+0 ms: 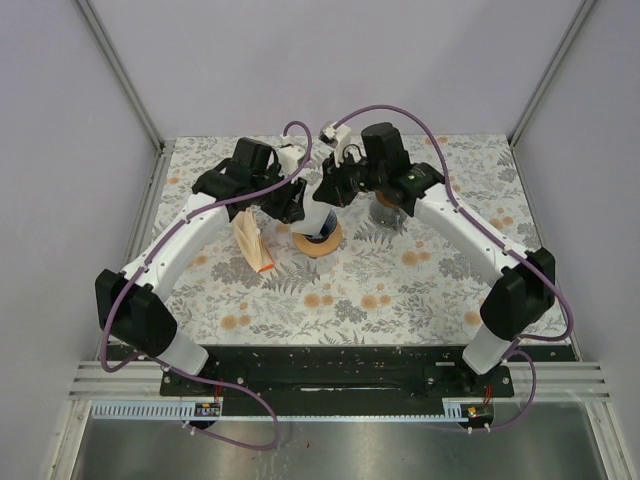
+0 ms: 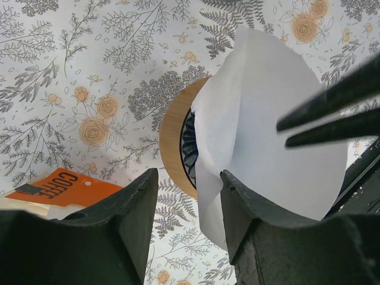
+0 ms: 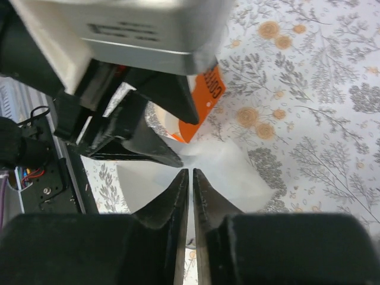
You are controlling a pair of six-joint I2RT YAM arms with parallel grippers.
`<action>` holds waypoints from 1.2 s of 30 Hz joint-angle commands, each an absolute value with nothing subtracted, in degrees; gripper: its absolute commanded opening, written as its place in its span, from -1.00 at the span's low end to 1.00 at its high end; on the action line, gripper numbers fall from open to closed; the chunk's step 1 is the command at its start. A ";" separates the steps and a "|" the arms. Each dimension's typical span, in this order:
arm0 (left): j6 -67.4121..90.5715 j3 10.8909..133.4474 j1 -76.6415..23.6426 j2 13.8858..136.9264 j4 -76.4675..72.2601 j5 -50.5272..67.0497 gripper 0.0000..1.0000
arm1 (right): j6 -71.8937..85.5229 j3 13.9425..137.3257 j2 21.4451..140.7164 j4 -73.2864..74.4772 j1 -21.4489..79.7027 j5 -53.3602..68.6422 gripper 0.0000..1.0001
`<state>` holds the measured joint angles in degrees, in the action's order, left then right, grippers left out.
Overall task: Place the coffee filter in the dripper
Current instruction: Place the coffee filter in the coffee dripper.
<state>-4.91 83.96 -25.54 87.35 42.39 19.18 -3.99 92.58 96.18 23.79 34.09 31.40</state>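
**FILTER POSITION AND GRIP CHECK**

Locate coffee filter just over dripper, hiding part of its wooden rim: white paper, smooth, with one soft crease. Confirm right gripper in front of the filter with jaws nearly together. Confirm left gripper spread, with lower filter edge inside the gap. Note floral tablecloth, orange coffee packet, pale walls.

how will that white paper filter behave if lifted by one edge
Probably floppy: the filter is thin paper, creased and bowed above the dripper. Likely very light, so it may shift or crumple where a gripper touches it.
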 commanded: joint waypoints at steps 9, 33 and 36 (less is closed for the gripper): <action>-3.61 84.99 -24.26 85.25 40.43 23.37 0.03 | -8.52 92.90 100.02 32.25 37.88 30.23 -1.00; 5.62 87.36 -14.16 84.11 38.58 40.34 0.14 | -14.33 104.32 108.98 46.22 42.80 17.06 -1.00; 7.72 86.93 -11.52 82.62 38.24 40.08 0.14 | -13.89 106.16 110.38 47.11 43.07 16.00 -1.00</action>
